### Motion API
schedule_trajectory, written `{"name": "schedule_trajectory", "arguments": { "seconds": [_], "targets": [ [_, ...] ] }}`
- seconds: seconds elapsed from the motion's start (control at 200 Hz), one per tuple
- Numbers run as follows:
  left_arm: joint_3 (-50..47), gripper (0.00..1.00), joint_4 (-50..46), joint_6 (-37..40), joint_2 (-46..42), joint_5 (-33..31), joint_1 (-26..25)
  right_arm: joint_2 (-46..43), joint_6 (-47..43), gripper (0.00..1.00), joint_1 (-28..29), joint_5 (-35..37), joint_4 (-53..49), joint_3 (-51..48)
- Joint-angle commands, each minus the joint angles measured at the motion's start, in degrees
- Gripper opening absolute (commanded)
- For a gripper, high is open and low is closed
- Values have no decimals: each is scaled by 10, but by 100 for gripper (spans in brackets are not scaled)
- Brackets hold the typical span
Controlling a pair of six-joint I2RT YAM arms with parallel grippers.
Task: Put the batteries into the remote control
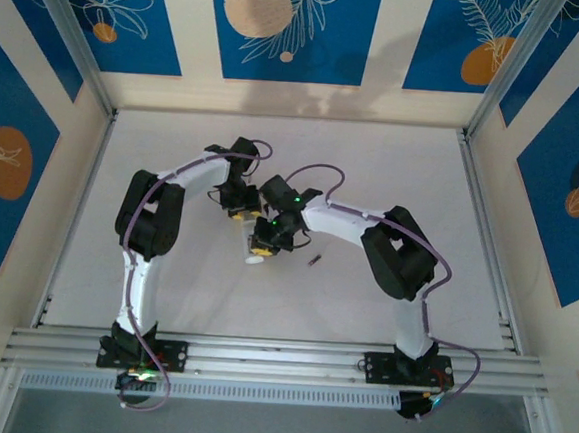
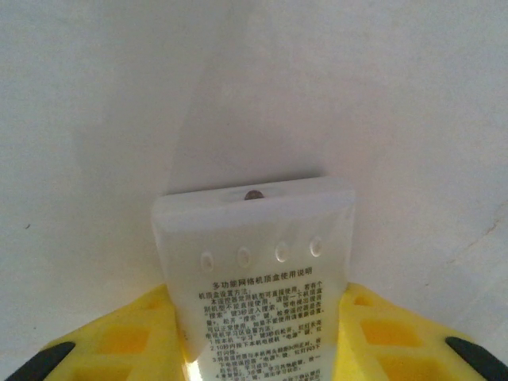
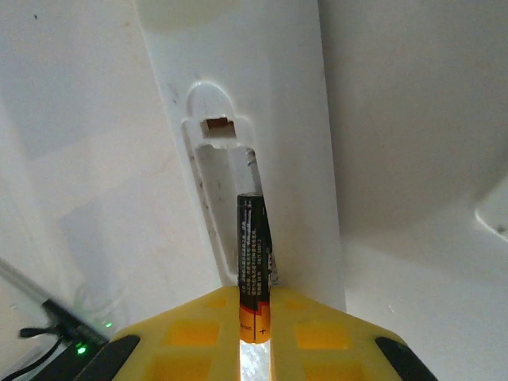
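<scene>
The left end effector clamps the remote above the surface. The right end effector pinches a battery lengthwise at the remote's open compartment. A second battery lies nearby, to their right.

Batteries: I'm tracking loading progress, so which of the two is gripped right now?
The battery clamped in the right gripper, at the remote control's open compartment. The other battery lies loose on the table, untouched.
</scene>
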Motion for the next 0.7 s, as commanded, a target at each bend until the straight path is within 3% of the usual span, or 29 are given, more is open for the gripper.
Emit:
{"name": "schedule_trajectory", "arguments": {
  "seconds": [0.0, 0.695],
  "targets": [
    [-12, 22, 33, 1, 17, 43, -12, 23, -23, 13, 12, 72, -60, 32],
    [-11, 22, 29, 0, 18, 38, -17, 63, -18, 12, 18, 188, -104, 73]
  ]
}}
